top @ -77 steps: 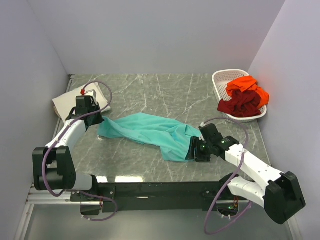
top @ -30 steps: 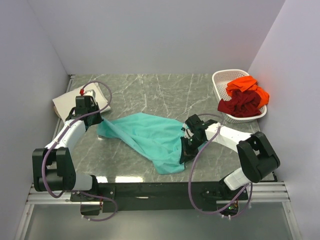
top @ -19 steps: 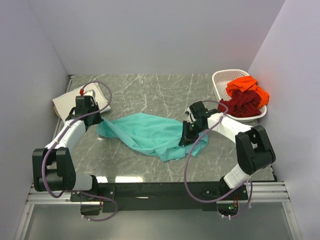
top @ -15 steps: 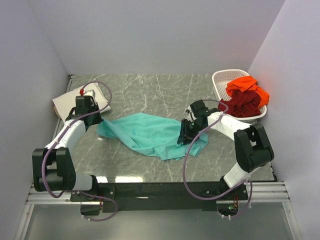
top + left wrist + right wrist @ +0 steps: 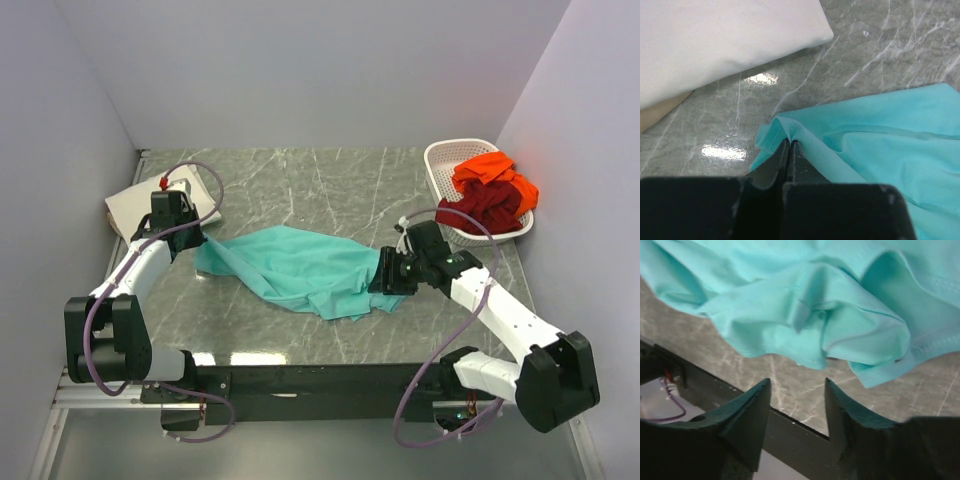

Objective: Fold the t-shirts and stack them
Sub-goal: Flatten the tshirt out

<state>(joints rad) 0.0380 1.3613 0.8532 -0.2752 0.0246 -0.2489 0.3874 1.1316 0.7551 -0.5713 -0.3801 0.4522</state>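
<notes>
Teal shirt (image 5: 290,268) lies bunched mid-table, nearer the near edge; left gripper (image 5: 790,143) pinches its corner by the left edge; right gripper (image 5: 796,386) gapes empty beside the rumpled hem; better to take a single-layer corner there, then pull flat.

The grey-green marbled desk (image 5: 320,190) carries three items: a teal t-shirt (image 5: 300,265) lying crumpled at centre, a folded cream t-shirt (image 5: 130,205) at far left, and a white lattice basket (image 5: 440,160) at far right.

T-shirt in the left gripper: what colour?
Plain teal, no print. The teal t-shirt shows best in the left wrist view.
</notes>
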